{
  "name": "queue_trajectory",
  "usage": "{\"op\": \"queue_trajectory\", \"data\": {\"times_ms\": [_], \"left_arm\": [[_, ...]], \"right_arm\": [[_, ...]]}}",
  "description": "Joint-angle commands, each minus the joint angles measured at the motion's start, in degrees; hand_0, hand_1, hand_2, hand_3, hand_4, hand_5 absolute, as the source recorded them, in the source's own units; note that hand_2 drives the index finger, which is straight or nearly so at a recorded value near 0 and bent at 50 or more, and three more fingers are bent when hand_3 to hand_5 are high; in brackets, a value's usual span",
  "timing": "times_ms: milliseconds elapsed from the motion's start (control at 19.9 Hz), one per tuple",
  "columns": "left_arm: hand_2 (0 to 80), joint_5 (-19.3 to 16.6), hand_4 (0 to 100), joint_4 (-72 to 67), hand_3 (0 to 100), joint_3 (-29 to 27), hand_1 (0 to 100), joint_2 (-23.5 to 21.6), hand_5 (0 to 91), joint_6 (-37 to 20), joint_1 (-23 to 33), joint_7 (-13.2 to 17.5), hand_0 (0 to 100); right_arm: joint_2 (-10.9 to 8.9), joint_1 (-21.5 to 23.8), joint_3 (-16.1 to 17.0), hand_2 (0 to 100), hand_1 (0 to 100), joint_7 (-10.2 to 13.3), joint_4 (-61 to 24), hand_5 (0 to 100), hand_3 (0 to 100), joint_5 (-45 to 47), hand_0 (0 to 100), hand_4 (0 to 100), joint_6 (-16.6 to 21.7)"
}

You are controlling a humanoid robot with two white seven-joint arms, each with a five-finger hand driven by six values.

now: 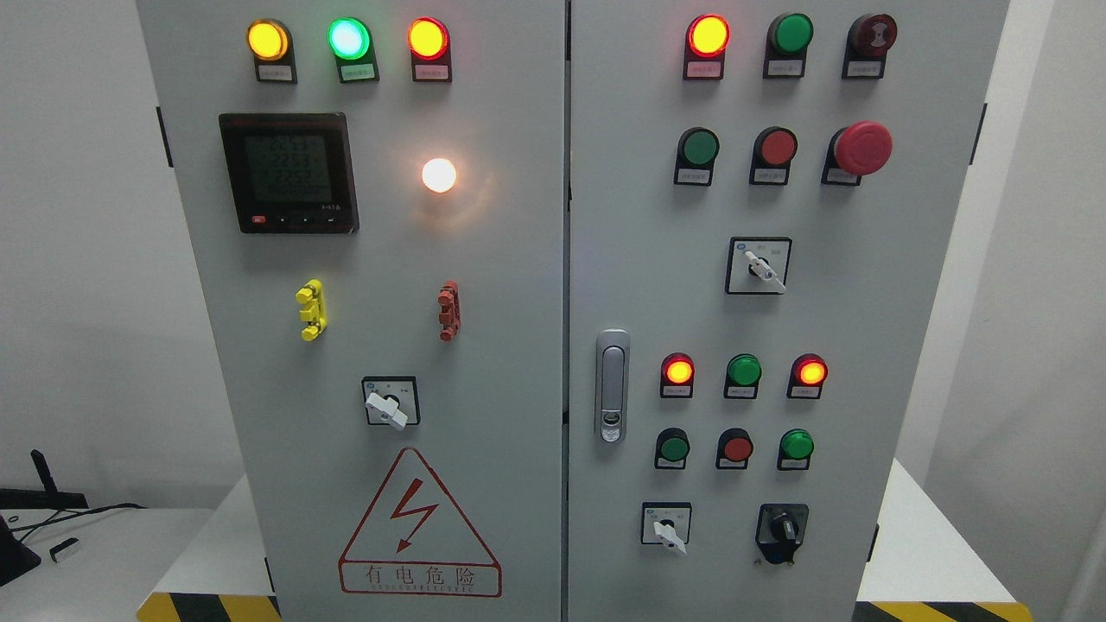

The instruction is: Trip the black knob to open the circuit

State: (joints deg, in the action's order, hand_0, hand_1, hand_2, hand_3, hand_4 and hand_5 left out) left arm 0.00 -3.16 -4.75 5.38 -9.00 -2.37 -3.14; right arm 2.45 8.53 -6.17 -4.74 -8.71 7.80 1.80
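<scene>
Black knob point(782, 527) sits bottom-right on the right door point(907, 345), untouched; neither hand in ur view, finger state unknown.

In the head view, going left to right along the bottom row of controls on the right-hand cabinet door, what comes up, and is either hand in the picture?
White-handled selector switch → black knob. Neither robot hand is in the picture.
</scene>
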Motion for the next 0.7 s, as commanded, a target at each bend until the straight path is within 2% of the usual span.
{"op": "queue_trajectory", "data": {"times_ms": [0, 653], "left_arm": [[0.0, -1.76, 0, 0.0, 0, 0.0, 39, 0.06, 0.0, 0.03, 0.0, -0.03, 12], [0.0, -1.76, 0, 0.0, 0, 0.0, 39, -0.02, 0.0, 0.03, 0.0, -0.03, 12]], "right_arm": [[-0.08, 0.09, 0.02, 1, 18, 0.0, 0.01, 3, 9, 0.03, 4, 0, 0.04], [-0.08, 0.26, 0.02, 1, 18, 0.0, -0.17, 3, 9, 0.11, 4, 0, 0.13]]}}
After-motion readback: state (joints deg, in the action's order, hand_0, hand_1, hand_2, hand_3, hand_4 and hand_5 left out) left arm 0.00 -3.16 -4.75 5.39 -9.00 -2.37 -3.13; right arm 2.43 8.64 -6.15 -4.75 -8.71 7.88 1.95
